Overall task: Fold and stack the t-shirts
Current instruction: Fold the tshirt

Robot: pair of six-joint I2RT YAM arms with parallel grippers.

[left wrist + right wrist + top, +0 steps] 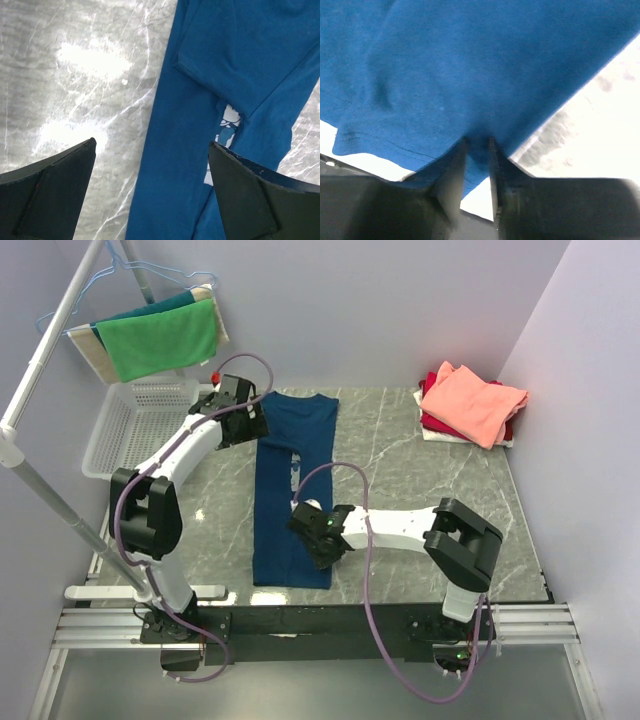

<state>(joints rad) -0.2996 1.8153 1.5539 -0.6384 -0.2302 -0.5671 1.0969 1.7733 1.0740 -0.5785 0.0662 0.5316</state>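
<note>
Pinching the navy t-shirt (283,515) with the right tool (477,142): fingers (452,175) drawn close on a fold of blue cloth beside a stitched hem, at the shirt's right edge toward its near end. Stretching from that tool up to the left tool (152,147), folded into a long narrow strip, flat on the marble worktop (420,490).

Hovering with the left tool released, spread wide, grasping nothing. Below it, toward its right finger, the shirt's left edge and a folded-in sleeve; toward its left finger, bare worktop. Peeking from the fold just ahead of that right finger, a sliver of pale print (227,125), too little showing to read.

Well beyond the right tool and to its right, stacked at the worktop's back corner: a salmon-pink t-shirt (470,400) atop a red t-shirt (441,374).

Left of the left tool, a white mesh basket (125,425), with a green cloth (160,340) hanging above.
</note>
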